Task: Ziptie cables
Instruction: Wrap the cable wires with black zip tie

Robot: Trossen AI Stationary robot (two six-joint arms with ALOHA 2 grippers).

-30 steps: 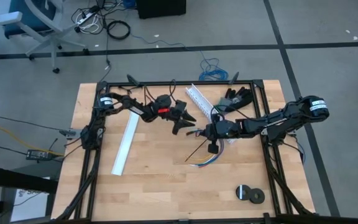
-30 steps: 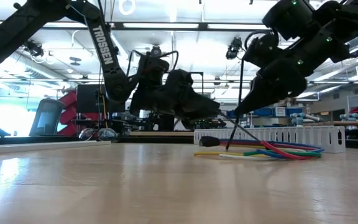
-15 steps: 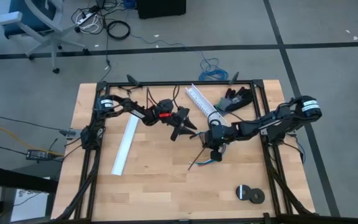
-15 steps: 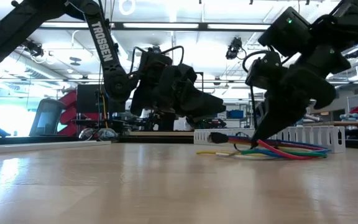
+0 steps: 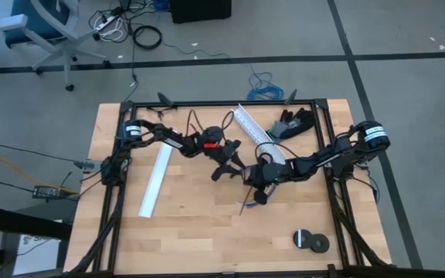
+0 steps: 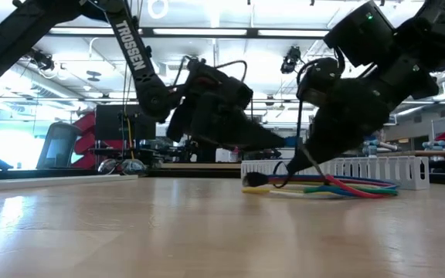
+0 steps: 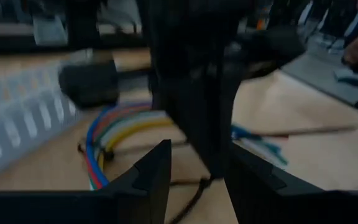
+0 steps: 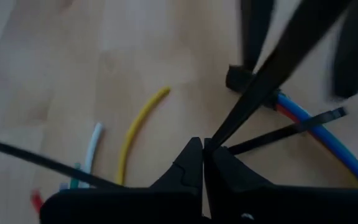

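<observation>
Right gripper (image 8: 202, 149) pinched fully closed on a thin black ziptie (image 8: 272, 65), low over the middle of the table (image 5: 184, 224), tip down by the dark joined end of the cables (image 6: 338, 185). Left gripper (image 7: 194, 171) hovering close beside, fingers partly apart with nothing visibly between them, facing the same bundle.

Cables lying flat on the wood just in front of the white slotted channel (image 6: 377, 170), coloured wires fanned loose toward their free ends.

Likely light and limp, prone to sliding and splaying when nudged; best taken near the dark joined end, where the wires stay together. Ziptie probably springy and slippery, apt to twist between the fingers; better gripped close to the tip being threaded, with the bundle steadied by the other gripper.
</observation>
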